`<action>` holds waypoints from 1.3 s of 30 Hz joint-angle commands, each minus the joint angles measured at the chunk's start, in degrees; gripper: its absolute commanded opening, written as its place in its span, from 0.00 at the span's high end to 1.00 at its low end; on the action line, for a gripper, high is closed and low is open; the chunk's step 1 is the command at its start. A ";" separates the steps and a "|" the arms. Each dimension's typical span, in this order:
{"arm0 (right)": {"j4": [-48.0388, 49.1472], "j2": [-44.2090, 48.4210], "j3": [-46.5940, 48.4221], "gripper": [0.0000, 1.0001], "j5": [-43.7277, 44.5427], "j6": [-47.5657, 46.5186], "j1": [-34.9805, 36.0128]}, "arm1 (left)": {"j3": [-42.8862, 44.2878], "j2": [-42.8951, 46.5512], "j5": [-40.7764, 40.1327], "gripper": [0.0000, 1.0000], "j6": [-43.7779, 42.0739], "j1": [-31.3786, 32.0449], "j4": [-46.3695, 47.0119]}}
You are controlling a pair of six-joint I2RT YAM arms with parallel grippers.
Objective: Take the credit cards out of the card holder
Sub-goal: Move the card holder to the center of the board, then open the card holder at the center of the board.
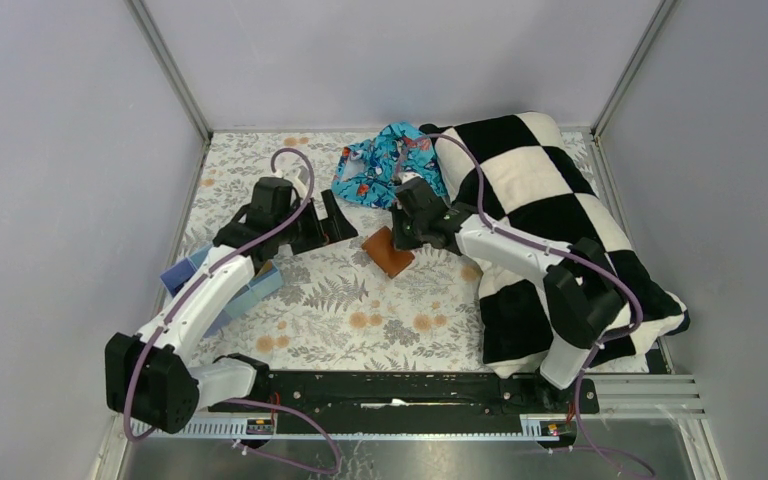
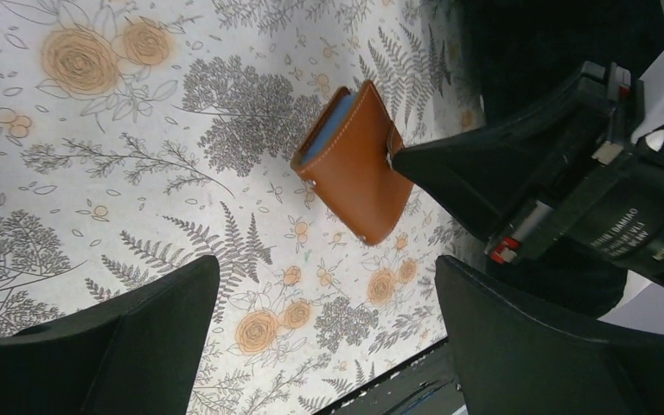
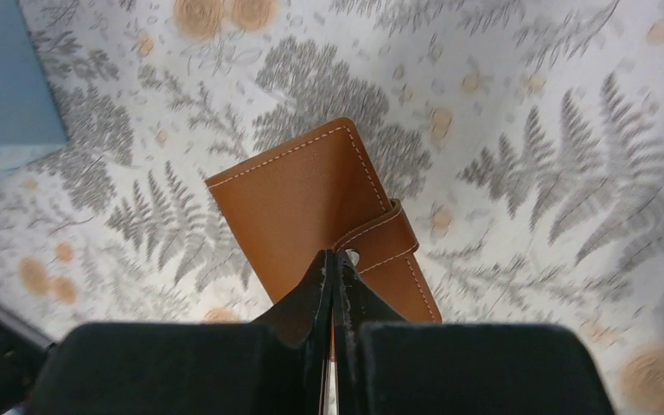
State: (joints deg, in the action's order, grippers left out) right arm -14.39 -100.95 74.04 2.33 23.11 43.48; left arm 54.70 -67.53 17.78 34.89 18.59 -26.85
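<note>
The card holder (image 1: 388, 251) (image 2: 354, 169) (image 3: 303, 207), reddish-brown leather with a snap strap, hangs folded from my right gripper above the floral cloth at mid-table. A pale blue edge of the credit cards (image 2: 324, 130) peeks from its open side. My right gripper (image 1: 398, 238) (image 2: 395, 157) (image 3: 335, 255) is shut, its tips pressed together at the end of the strap by the snap, with the strap pinched between them. Just left of the holder my left gripper (image 1: 325, 225) (image 2: 327, 268) hovers open over bare cloth, holding nothing.
A light-blue compartment box (image 1: 250, 285) (image 3: 4, 78) sits under the left arm. A black-and-white checkered pillow (image 1: 550, 200) fills the right side beneath the right arm. A crumpled blue patterned cloth (image 1: 380, 165) lies at the back centre.
</note>
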 commanded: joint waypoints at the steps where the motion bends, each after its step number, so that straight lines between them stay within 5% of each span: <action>1: -2.16 4.66 -3.99 1.00 -7.04 10.97 -0.42 | 0.24 -1.76 3.12 0.01 -2.12 1.34 2.25; 13: 13.83 1.84 -18.04 1.00 -15.94 26.61 -0.15 | -8.30 -5.72 9.62 0.01 5.90 2.83 16.33; 18: 13.87 2.35 -17.93 1.00 -16.71 26.61 -0.24 | -14.36 -9.31 18.50 0.01 17.62 2.94 32.15; 29: 10.60 7.57 -19.81 1.00 -10.37 19.71 -0.24 | -20.01 -17.60 20.46 0.01 29.18 3.77 50.65; 30: 10.35 8.14 -20.22 0.95 -9.56 18.38 -0.24 | -20.06 -18.09 20.41 0.01 29.51 3.89 51.16; 31: 10.02 8.60 -20.51 0.78 -8.69 17.45 -0.20 | -20.19 -18.63 20.25 0.01 29.71 3.98 51.53; 33: 9.48 9.36 -21.08 0.69 -7.19 15.63 -0.01 | -20.12 -19.49 19.64 0.01 30.01 4.16 51.78; 39: 7.95 9.93 -20.60 0.68 -3.71 11.38 2.18 | -19.33 -22.94 18.78 0.01 31.50 5.30 52.64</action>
State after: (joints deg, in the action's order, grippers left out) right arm -4.91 -92.95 53.04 -5.98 39.24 43.72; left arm 34.68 -88.73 36.93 64.62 22.92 21.21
